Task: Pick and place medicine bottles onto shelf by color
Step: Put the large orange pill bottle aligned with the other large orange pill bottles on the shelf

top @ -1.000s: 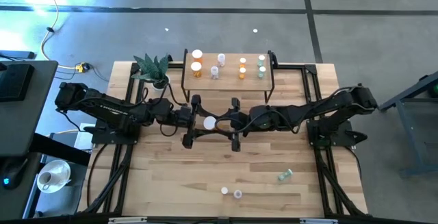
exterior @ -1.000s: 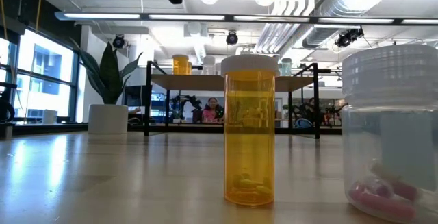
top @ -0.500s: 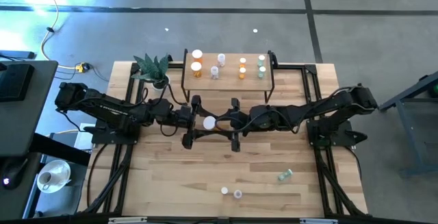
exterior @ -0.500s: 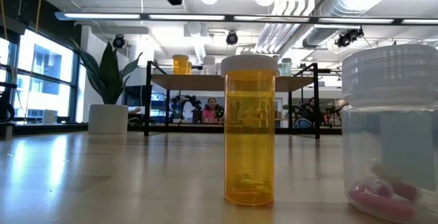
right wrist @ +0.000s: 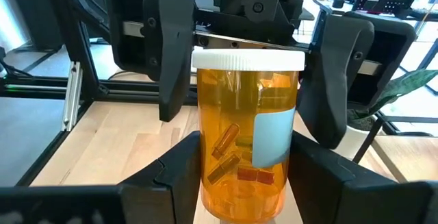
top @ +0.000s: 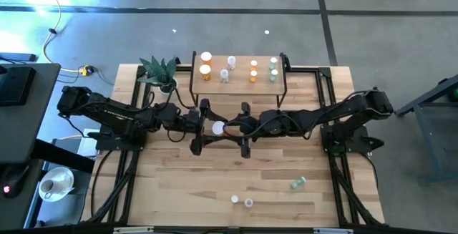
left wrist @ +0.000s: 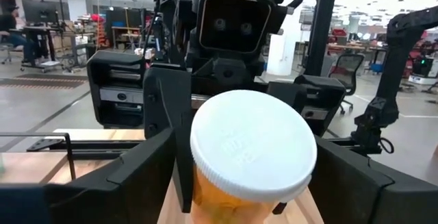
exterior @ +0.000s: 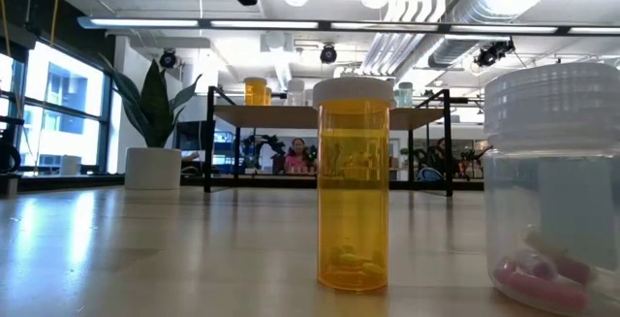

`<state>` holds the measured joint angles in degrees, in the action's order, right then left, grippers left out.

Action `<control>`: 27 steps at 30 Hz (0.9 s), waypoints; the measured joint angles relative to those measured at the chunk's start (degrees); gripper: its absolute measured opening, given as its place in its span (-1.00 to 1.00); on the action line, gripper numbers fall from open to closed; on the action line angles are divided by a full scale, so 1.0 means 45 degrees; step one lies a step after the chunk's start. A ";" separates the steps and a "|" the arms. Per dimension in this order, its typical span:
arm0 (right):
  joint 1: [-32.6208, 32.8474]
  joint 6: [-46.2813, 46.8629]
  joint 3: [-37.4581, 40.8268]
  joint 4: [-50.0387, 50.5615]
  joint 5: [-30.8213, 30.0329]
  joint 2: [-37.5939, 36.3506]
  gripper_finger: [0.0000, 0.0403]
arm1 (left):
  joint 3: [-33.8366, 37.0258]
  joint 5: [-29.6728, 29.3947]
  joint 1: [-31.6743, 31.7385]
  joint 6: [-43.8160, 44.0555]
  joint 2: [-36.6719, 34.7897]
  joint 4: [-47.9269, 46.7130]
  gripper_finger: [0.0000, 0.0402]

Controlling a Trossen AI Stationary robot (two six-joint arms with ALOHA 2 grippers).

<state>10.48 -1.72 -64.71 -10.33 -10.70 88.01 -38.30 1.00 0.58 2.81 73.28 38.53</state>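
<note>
Overhead, we see the left tool (top: 201,126) and right tool (top: 245,129) meeting above the desk (top: 179,184), the orange bottle (top: 217,127) between them. Right wrist: our fingers (right wrist: 171,172) clamp the bottle. Left wrist: fingers (left wrist: 130,176) have spread apart, off it.

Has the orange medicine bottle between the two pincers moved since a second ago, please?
No: the orange medicine bottle has stayed in place, judged against the shelf.

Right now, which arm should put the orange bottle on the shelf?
Right. The right gripper is clamped on the orange bottle, the left gripper stands open around it, and the shelf sits close by.
</note>
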 joint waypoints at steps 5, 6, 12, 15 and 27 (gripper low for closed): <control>0.0005 -0.0005 0.0000 -0.0288 -0.0042 -0.0029 -0.13 | 0.0005 -0.0140 0.0000 -0.0205 0.0019 -0.0331 0.41; 0.0005 -0.0005 0.0000 -0.0384 -0.0034 -0.0029 -0.13 | 0.0005 -0.0154 0.0000 -0.0223 0.0011 -0.0319 0.40; 0.0005 0.0008 0.0000 -0.0467 -0.0044 -0.0032 -0.13 | 0.0005 -0.0171 0.0000 -0.0597 0.0000 -0.0230 0.35; 0.0005 0.0026 0.0000 -0.0465 -0.0044 -0.0044 -0.14 | 0.0005 -0.0171 0.0000 -0.0627 0.0004 -0.0170 0.33; 0.0010 0.0000 -0.0029 -0.0436 -0.0049 -0.0078 -0.14 | 0.0029 0.0154 0.0010 -0.0471 0.0024 0.0269 0.31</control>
<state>10.52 -1.72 -64.84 -12.29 -10.92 87.66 -38.17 1.69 0.62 0.69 73.38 39.74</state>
